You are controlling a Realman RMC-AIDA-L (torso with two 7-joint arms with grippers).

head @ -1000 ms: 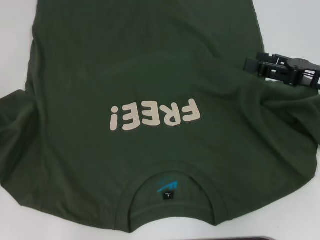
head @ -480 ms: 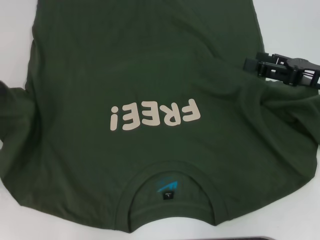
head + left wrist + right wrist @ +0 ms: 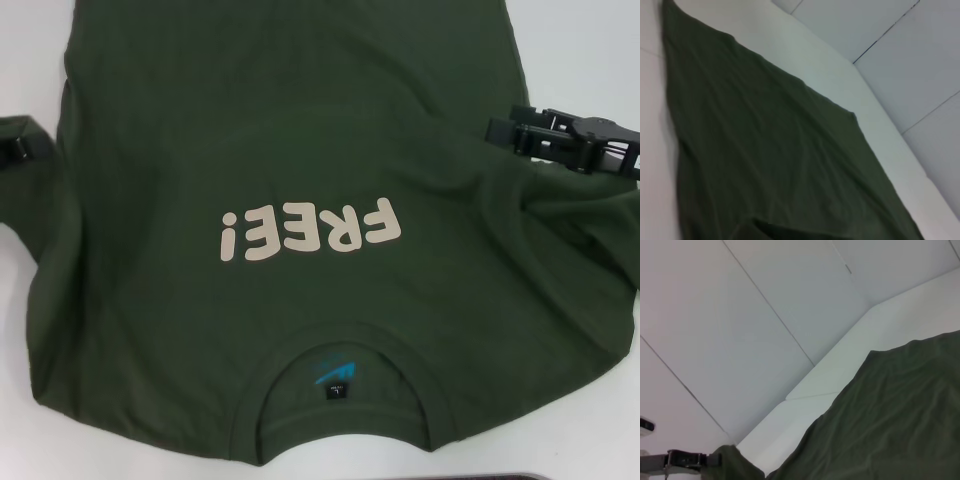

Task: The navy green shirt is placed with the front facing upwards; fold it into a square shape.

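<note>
One navy green shirt (image 3: 300,180) is lying front-up across the white tabletop (image 3: 580,50), spanning between both grippers. The left gripper (image 3: 22,148) is clamping its sleeve; the right gripper (image 3: 520,132) is sitting at the opposite sleeve, its state I cannot tell. Sleeve-folding seems underway; next, carry sleeves inward.

Even, bright overhead lighting — the white table (image 3: 590,60) nearly washes out; shadows soft and faint under the shirt (image 3: 300,130) edges; wrist views slightly soft, cloth weave blurred; no marked glare.
</note>
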